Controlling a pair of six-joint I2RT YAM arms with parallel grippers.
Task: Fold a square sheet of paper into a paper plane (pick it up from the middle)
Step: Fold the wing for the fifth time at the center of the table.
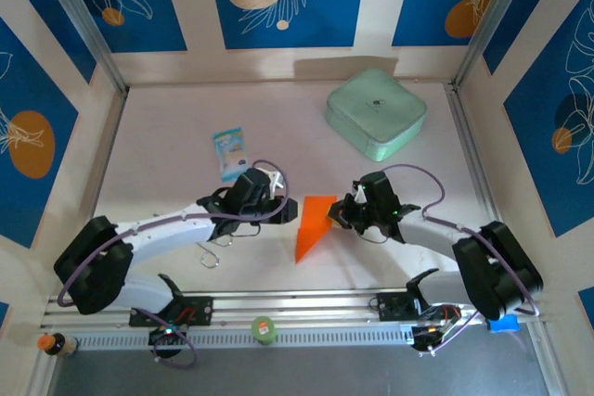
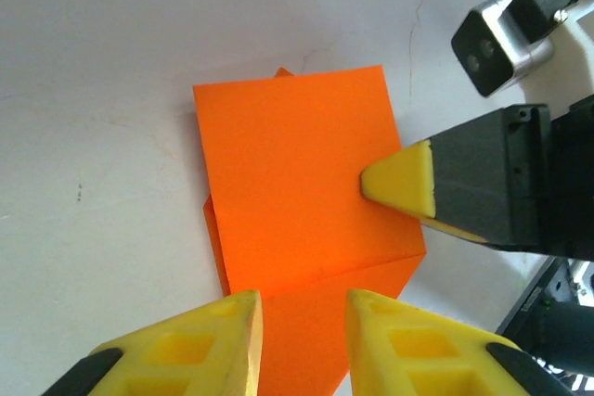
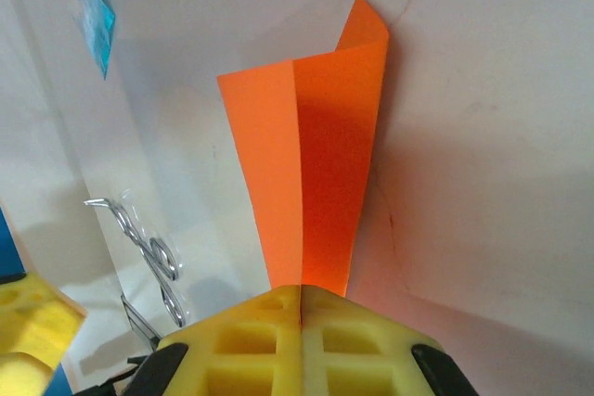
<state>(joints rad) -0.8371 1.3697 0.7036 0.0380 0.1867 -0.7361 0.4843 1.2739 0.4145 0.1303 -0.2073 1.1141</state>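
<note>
- Found left gripper (image 2: 302,311) narrowly parted and empty, square sheet of paper (image 2: 297,173) part-folded, beneath and just beyond its tips.
- Noted right gripper (image 3: 300,290) closed, tips pinching the folded sheet.
- Judged flap liable to spring open, or sheet to skid, should those tips open early.

Mint-green box (image 1: 376,114) and blue-and-white packet (image 1: 228,153), perhaps wipes, lie apart.
</note>
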